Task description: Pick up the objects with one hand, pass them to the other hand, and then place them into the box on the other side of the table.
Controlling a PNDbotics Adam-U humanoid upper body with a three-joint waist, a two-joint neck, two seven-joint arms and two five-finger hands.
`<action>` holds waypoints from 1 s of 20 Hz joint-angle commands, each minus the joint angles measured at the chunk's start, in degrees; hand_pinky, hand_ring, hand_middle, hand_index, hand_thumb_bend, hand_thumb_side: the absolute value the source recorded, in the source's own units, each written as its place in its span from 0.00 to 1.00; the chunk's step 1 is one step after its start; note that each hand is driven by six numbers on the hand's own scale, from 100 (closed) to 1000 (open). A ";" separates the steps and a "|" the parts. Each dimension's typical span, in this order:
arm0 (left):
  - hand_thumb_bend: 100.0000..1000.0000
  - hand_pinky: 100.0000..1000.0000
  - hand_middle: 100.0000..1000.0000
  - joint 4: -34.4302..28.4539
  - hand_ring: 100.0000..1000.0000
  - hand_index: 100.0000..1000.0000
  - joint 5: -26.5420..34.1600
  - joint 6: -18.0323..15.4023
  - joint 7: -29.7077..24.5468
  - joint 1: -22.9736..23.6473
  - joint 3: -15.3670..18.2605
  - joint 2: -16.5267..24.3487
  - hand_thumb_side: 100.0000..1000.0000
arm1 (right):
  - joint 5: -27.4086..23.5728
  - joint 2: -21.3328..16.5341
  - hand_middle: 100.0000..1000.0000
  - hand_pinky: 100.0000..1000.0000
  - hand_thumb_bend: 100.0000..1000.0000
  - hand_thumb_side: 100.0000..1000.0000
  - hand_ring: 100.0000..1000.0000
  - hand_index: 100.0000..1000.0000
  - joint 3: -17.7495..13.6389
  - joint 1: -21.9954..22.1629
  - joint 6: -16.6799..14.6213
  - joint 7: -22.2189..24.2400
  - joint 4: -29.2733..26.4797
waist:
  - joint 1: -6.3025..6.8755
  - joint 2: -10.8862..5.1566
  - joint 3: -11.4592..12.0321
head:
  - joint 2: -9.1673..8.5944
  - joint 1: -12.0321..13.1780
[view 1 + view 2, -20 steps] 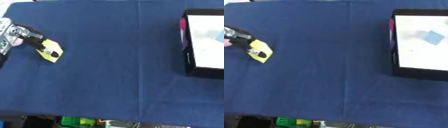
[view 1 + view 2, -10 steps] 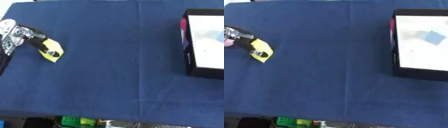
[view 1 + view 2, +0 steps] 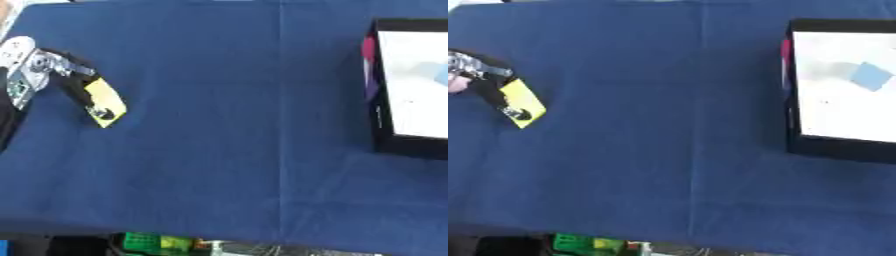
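At the table's far left my left hand (image 3: 35,70) reaches in, silver at the wrist with black fingers (image 3: 77,82). A flat yellow object (image 3: 107,100) sits under those fingers, which run along it and curl at its lower end, low over the blue tablecloth (image 3: 245,125). I cannot tell whether the object touches the cloth. The black box (image 3: 833,149) with a white floor stands at the right edge, far from the hand. Inside it lies a small blue square (image 3: 871,76). My right hand appears in neither view.
A pink and purple strip (image 3: 370,67) shows along the box's left wall. Green items (image 3: 157,243) lie below the table's near edge. Between hand and box there is only blue cloth.
My left hand and the yellow object have edged slightly to the right. The box has not moved.
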 commanded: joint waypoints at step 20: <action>0.00 0.77 0.58 -21.88 0.74 0.54 15.29 8.60 3.52 1.03 1.89 10.84 0.24 | 1.07 -1.71 1.00 1.00 0.00 0.47 1.00 1.00 -0.65 0.05 -0.90 -0.62 -2.26 | -2.69 -0.76 -0.05 | -4.23 -2.66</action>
